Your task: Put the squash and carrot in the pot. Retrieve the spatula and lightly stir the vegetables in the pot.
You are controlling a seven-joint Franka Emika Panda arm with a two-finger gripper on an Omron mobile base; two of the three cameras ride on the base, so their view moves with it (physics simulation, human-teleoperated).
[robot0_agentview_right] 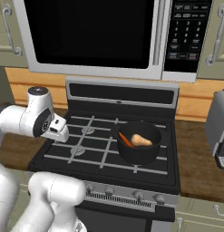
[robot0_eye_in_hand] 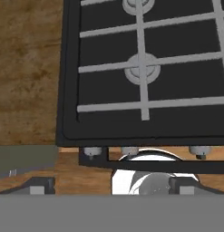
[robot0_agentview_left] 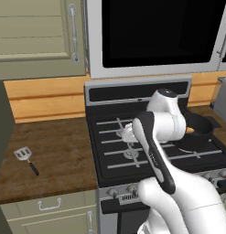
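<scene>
Fingers (robot0_eye_in_hand: 111,185) spread wide apart, nothing between them; the two dark tips sit at opposite sides low in the hand view, one fingertip (robot0_eye_in_hand: 41,185) at the left. They look down on the stove (robot0_eye_in_hand: 145,68): front left burner grate below, control knobs along the front edge, brown wood worktop (robot0_eye_in_hand: 25,68) beside the stove's left edge.

Arm's white wrist hangs over the left half of the stove in both base views; the fingers themselves are hidden behind it there.

Pot (robot0_agentview_right: 138,142), black, on the front right burner. Inside it the squash (robot0_agentview_right: 141,140), tan, lying on its side, and the carrot (robot0_agentview_right: 125,139) just beside it to the left, slanted against the pot wall. From the left base view the pot is half hidden by the arm, a bit of orange showing at the rim.

Spatula (robot0_agentview_left: 26,158) flat on the worktop left of the stove, well apart from the pot, silver slotted head toward the back, black handle pointing toward the front edge
</scene>
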